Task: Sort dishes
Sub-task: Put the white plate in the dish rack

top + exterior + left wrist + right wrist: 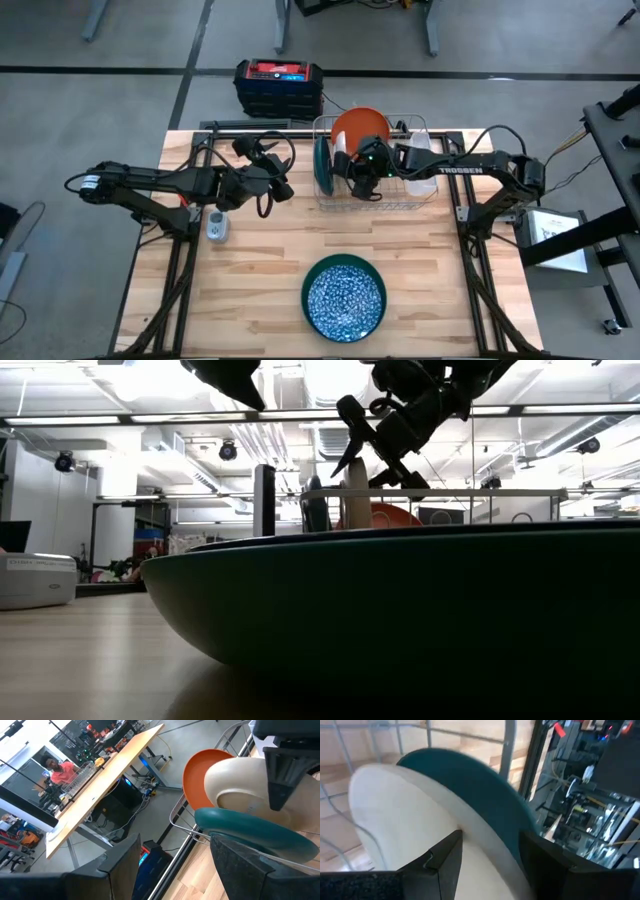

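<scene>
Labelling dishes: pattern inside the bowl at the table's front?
Pale floral speckle inside the dark green bowl; high view.

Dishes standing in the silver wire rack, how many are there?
3, standing on edge in the silver wire rack: a dark teal plate at its left end, a white plate beside it, and an orange plate toward the back. The right arm may hide others.

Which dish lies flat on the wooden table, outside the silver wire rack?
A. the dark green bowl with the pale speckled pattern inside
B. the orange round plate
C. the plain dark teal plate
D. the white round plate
A: the dark green bowl with the pale speckled pattern inside rests on the wooden table, while the other dishes stand in the silver wire rack.
</scene>
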Robot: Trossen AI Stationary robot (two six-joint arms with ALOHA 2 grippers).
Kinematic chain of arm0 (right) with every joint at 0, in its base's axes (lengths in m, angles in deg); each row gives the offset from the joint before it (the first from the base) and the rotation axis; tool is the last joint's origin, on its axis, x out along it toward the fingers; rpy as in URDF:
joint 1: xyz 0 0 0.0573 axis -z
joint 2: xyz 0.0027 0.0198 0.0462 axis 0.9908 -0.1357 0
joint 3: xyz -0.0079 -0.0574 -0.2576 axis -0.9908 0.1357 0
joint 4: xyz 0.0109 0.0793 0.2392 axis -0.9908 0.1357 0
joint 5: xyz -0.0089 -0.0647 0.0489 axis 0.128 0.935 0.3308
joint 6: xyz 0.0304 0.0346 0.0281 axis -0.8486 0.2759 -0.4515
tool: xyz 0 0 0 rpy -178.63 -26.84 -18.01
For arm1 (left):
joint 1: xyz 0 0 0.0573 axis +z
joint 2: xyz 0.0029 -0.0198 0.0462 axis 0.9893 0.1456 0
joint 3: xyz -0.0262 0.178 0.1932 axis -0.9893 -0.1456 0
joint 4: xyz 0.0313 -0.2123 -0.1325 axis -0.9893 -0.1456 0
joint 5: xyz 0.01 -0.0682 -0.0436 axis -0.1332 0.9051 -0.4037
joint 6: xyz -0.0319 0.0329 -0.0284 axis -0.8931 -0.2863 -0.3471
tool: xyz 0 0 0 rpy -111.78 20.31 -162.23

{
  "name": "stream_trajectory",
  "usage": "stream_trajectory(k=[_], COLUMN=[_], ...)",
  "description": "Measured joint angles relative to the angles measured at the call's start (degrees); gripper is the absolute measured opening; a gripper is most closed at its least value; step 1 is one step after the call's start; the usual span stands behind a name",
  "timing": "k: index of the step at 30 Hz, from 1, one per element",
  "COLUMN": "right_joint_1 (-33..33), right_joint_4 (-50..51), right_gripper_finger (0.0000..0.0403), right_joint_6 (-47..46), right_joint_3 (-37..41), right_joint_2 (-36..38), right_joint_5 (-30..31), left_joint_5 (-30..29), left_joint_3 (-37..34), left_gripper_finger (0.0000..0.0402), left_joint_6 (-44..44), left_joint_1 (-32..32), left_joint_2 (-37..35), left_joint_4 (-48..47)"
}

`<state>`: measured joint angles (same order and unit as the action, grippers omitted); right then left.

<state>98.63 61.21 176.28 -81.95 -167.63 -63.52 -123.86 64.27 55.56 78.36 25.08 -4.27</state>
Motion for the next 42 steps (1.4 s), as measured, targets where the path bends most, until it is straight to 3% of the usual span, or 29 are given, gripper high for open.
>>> stream_trajectory(k=[17, 32, 42], right_joint_1=[-0.2, -0.3, -0.2], right_joint_4=[5.2, 8.0, 10.5], right_gripper_finger=[0.0183, 0.0183, 0.0183], right_joint_6=[-6.7, -13.9, -19.7], right_joint_3=[0.3, 0.2, 0.2], right_joint_2=[1.6, 3.7, 4.3], right_joint_5=[2.8, 11.1, 12.9], left_joint_5=[0.0, 0.0, 0.0], left_joint_3=[0.0, 0.0, 0.0], left_gripper_finger=[0.0230, 0.0230, 0.0230], left_joint_6=[0.0, -0.1, -0.2], left_joint_1=[0.0, 0.0, 0.0], left_joint_2=[0.0, 0.0, 0.0], left_joint_4=[-0.2, -0.7, -0.9])
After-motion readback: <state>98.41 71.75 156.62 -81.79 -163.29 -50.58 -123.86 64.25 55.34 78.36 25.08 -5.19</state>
